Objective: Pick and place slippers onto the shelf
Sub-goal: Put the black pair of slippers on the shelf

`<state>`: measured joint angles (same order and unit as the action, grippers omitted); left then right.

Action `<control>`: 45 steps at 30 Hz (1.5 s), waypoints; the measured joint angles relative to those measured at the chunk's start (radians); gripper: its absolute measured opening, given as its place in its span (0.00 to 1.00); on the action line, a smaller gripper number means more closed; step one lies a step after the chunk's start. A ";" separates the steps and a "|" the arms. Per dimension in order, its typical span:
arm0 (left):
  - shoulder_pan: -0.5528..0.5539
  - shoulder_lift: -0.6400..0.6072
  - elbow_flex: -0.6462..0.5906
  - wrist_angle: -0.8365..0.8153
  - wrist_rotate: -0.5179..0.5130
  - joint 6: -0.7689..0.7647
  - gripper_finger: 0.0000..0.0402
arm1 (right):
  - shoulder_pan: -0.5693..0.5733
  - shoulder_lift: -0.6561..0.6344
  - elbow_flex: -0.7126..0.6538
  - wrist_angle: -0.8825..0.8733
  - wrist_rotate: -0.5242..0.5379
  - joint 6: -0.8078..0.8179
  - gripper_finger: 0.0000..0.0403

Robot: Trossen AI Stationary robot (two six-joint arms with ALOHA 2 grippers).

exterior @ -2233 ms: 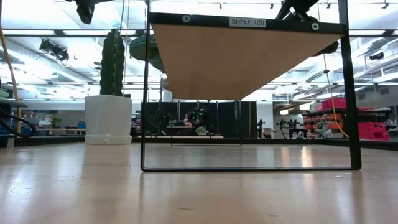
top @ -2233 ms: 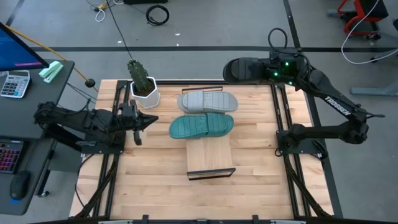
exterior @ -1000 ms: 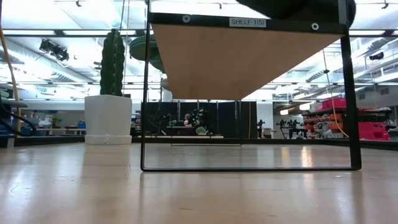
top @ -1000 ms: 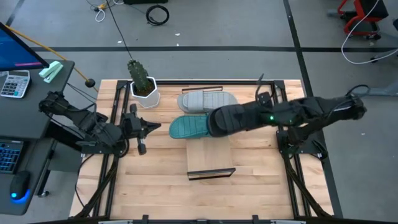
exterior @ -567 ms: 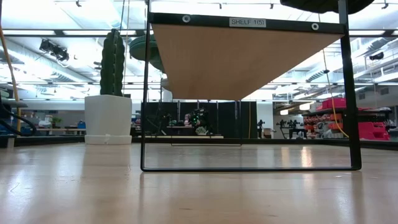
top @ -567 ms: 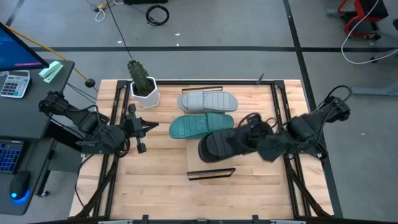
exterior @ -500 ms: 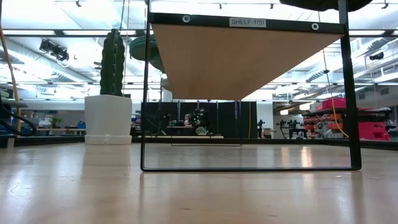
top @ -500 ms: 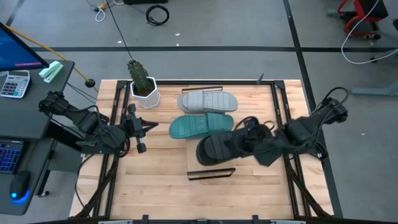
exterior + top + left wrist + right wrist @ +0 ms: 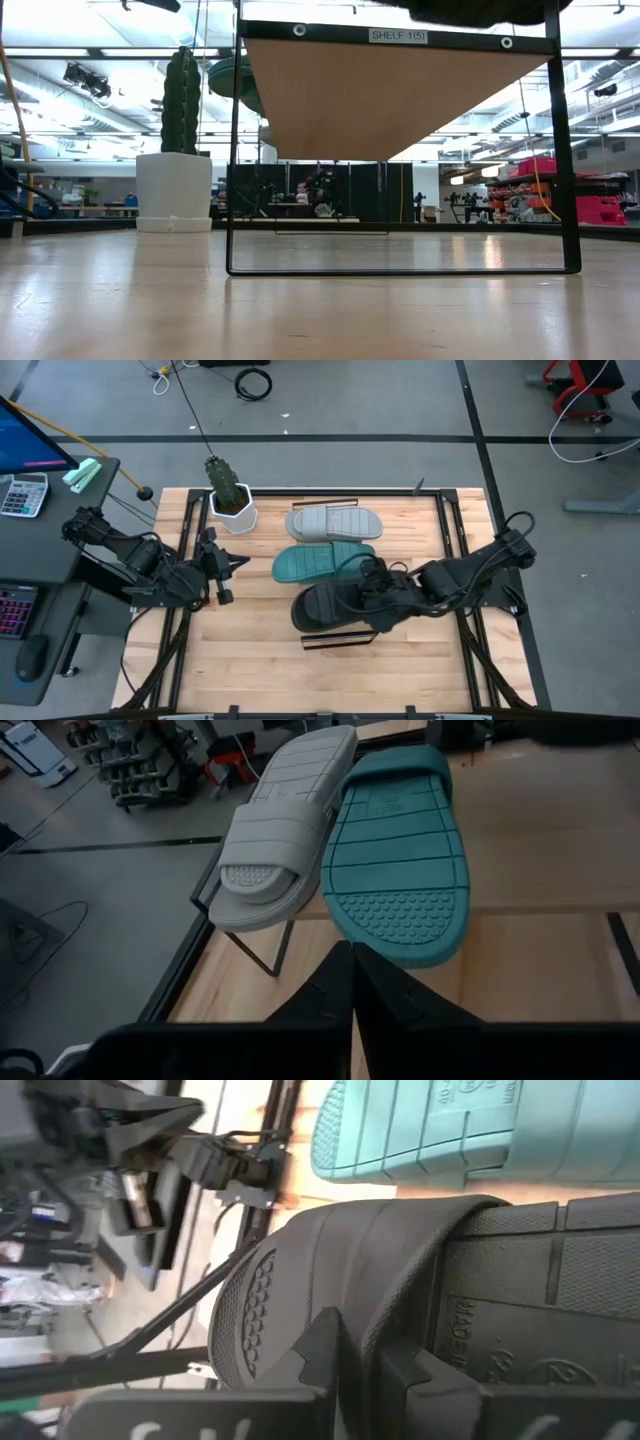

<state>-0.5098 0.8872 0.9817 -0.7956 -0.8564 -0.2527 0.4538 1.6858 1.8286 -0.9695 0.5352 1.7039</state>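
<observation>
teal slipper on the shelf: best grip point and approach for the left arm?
Take the teal slipper by its toe end, coming level from the left side. That rounded end overhangs the shelf edge toward the left gripper, which already points at it, while the grey slipper and black slipper crowd its long sides.

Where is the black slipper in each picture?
High view: the black slipper lies across the shelf, in the right gripper, just below the green slipper.
Low view: only a dark edge shows over the shelf's top rail, at the top right.
Left wrist view: not clearly in it.
Right wrist view: it fills the middle, clamped in the fingers.
Shared landmark: the green slipper, right beside it.
</observation>
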 joint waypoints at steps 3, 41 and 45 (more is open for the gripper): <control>0.000 0.000 0.000 0.000 -0.013 -0.005 0.05 | -0.015 0.019 0.000 0.001 -0.009 -0.015 0.09; -0.287 -0.188 0.000 -0.128 0.034 -0.077 0.04 | -0.076 0.151 -0.001 0.130 0.061 0.138 0.09; -0.288 -0.240 0.000 -0.146 0.033 -0.068 0.01 | -0.088 0.151 -0.001 0.145 0.067 0.135 0.09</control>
<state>-0.7975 0.6469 0.9817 -0.9417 -0.8230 -0.3206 0.3660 1.8366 1.8278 -0.8246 0.6021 1.8389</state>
